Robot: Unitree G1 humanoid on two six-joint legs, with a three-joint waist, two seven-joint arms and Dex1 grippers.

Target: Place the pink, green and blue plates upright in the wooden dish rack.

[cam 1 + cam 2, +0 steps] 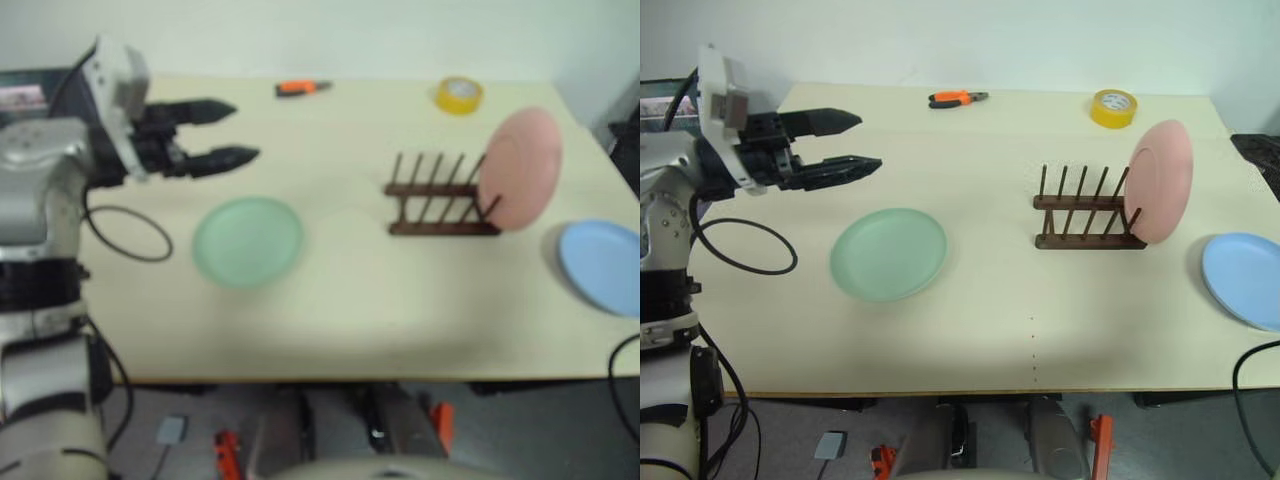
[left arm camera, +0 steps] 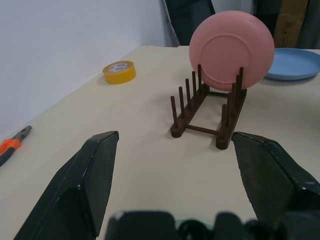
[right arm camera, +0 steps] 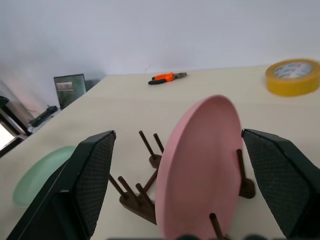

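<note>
Pink was the one colour already in the wooden dish rack (image 1: pixel 1088 215): we saw the pink plate (image 1: pixel 1160 182) standing on edge at the rack's right end, leaning a little between the last pegs; the other slots held nothing. We found the green plate (image 1: pixel 888 253) lying flat on the cream table (image 1: pixel 1020 320), well to the left of the rack, and the blue plate (image 1: pixel 1244 279) flat near the table's right edge, just right of the rack and nearer us.

We held our left arm raised over the table's left side, forearm reaching forward, its left gripper (image 1: pixel 862 142) pointing level toward the right, above and beyond the green plate; its two black fingers stood apart and held nothing. Our right gripper (image 3: pixel 190 170) looked across at the pink plate from close by; its fingers (image 3: pixel 87 180) were spread wide to either side of the plate, not touching it, and empty.

At the far edge lay orange-handled pliers (image 1: pixel 958 98) and a yellow tape roll (image 1: pixel 1113 108).
</note>
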